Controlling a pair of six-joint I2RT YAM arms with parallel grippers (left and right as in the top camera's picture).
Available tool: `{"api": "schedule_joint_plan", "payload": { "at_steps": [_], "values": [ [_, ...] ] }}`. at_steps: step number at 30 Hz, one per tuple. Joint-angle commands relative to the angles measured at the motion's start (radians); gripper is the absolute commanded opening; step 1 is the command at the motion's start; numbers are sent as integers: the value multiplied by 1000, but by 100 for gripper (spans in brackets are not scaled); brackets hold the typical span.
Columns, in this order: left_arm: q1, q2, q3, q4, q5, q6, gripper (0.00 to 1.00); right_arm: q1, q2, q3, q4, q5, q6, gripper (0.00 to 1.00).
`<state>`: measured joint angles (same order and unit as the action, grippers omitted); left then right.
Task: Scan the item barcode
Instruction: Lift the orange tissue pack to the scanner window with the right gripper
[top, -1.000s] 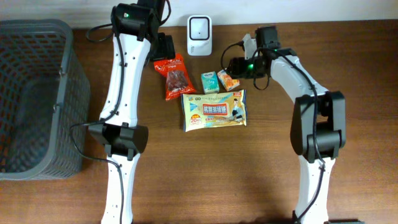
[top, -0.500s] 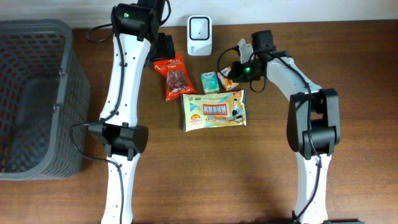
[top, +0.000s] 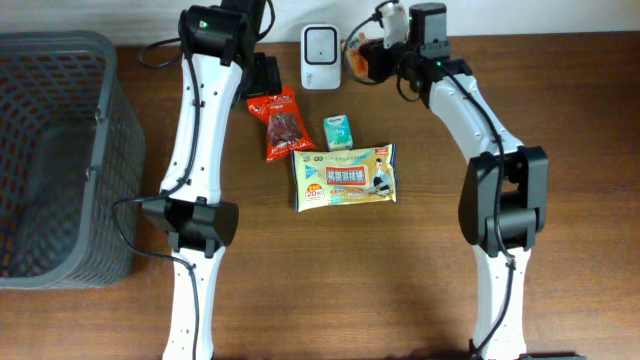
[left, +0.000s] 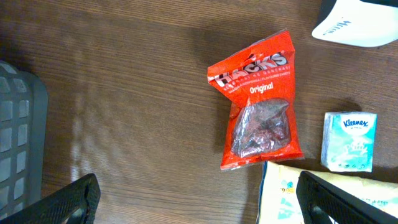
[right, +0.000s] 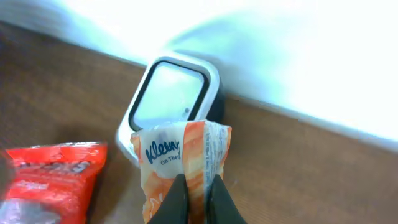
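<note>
The orange Kleenex pack (right: 180, 168) is off the surface, clamped by one edge in the right jaws so that its printed face stands clear beyond their tips. Directly past the jaws sits the white scanner (right: 171, 102). The pack is probably held this way so its barcode can be shown to the scanner window. The left jaws are spread wide and empty, hovering above the red Hacks bag (left: 258, 102), with the green Kleenex pack (left: 348, 142) off to one side.

At upper centre, the right gripper (top: 374, 52) grips an orange packet (top: 359, 60) just right of the white scanner (top: 320, 43). Below lie a red snack bag (top: 281, 122), a small teal pack (top: 338, 132) and a large wipes packet (top: 345, 176). A grey basket (top: 104, 150) fills the left edge.
</note>
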<state>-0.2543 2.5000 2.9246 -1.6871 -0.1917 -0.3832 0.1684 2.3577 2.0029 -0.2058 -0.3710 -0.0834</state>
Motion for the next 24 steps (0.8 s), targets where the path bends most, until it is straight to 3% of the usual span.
{"api": "schedule_joint_plan", "payload": {
  "at_steps": [1, 4, 5, 14, 20, 24],
  "values": [
    [-1, -15, 6, -1, -7, -6, 99, 90, -8, 16, 63, 274, -299, 4],
    [-1, -15, 6, -1, -7, -6, 99, 169, 18, 16, 138, 423, -615, 4],
    [-1, -15, 6, -1, -7, -6, 99, 185, 22, 16, 164, 452, -644, 4],
    [-1, -15, 6, -1, -7, -6, 99, 213, 82, 16, 311, 451, -641, 4],
    [0, -15, 6, -1, -7, -6, 99, 199, 84, 18, 331, 467, -457, 4],
    [-1, -15, 6, -1, -7, -6, 99, 134, 42, 23, 313, 562, -204, 4]
  ]
}}
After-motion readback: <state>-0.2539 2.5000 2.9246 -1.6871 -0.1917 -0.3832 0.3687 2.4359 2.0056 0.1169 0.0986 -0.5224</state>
